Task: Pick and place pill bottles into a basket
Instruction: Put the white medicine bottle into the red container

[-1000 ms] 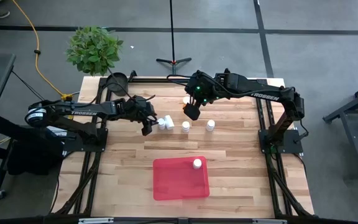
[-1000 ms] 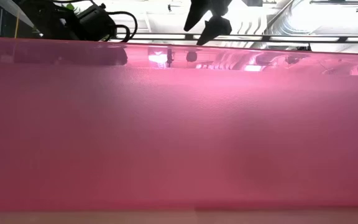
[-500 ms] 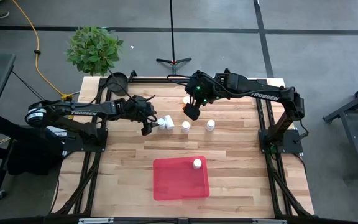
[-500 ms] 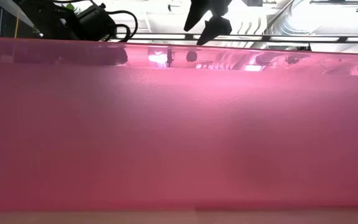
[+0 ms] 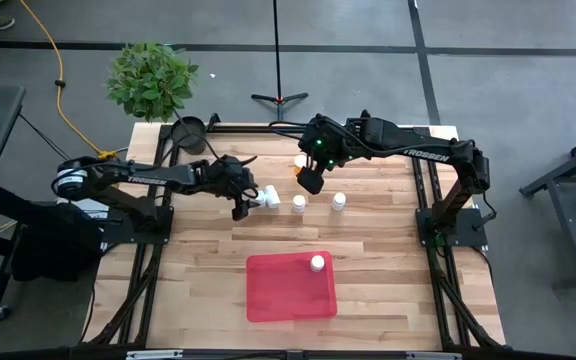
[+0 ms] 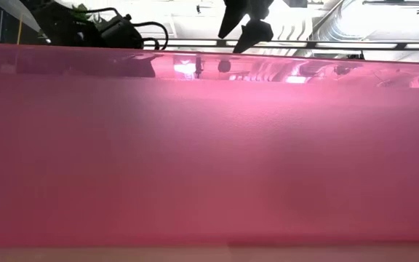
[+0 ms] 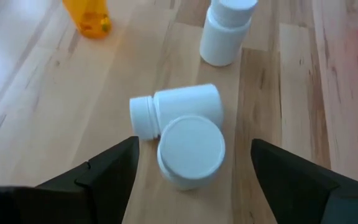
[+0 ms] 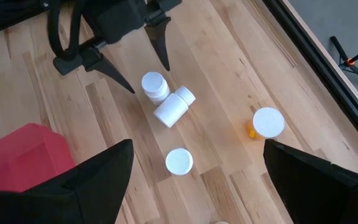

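Note:
The red tray (image 5: 278, 290) lies at the table's near middle, and one white bottle (image 5: 317, 263) stands in its far right corner. My left gripper (image 7: 194, 142) is open, low over the table. Its fingers stand on either side of an upright white bottle (image 7: 191, 154) without touching it. A second white bottle (image 7: 182, 107) lies on its side just to the right of that one. Two more white bottles (image 5: 299, 203) (image 5: 338, 201) stand to the right. The orange bottle (image 8: 266, 123) stands farther back. My right gripper (image 8: 197, 144) is open and empty, hovering above the bottles.
A black round pot (image 5: 187, 129) and a green plant (image 5: 151, 78) are at the far left corner. Black frame rails run along the table's left and right sides. In the low view the tray's red wall (image 6: 209, 153) fills nearly the whole picture.
My left gripper has moved a little toward the table's right edge, up to the upright and lying white bottles, still open. My right gripper has kept still.

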